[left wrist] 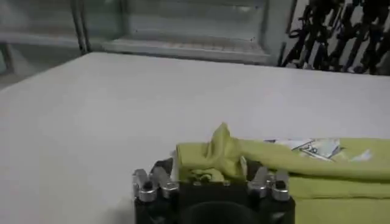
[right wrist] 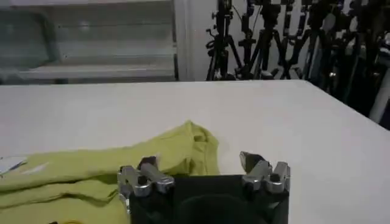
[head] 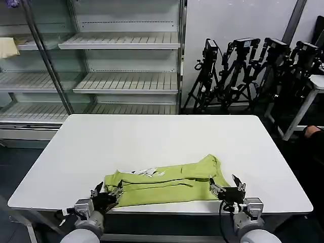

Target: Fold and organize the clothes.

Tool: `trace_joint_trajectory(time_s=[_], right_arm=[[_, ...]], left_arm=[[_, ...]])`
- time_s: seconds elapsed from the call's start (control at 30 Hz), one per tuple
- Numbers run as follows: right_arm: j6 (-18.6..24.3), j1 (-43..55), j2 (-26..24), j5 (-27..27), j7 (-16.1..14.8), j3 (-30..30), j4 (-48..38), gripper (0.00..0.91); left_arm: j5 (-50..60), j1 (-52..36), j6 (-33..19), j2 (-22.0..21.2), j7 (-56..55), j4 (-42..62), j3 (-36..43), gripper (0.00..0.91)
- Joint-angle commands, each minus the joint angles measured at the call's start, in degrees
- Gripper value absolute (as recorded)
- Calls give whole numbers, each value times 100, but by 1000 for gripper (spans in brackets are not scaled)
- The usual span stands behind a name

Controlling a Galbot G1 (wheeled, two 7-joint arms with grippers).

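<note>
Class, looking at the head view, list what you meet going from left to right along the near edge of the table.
Left gripper pinching the shirt's end → lime T-shirt on the white table → right gripper, open at the shirt's other end.

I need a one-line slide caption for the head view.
Both grippers, left and right, at the folded T-shirt's ends on the table.
</note>
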Motion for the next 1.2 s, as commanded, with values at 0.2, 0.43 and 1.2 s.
trace_joint_trajectory(time_s=[0.2,0.43,1.2], right_arm=[[8,-162,1,42,50,23,208,907],[55,-258,3,57,91,86,268,907],[61,-615,-1,31,148,242,517,907]], left_arm=[[-889,52,-76,-362,-92,29,-65,20],[-1475,-80,-167,-328,-36,-36,-405,20],[-4612,-652,-102,1387,132,-106,-2656,20]])
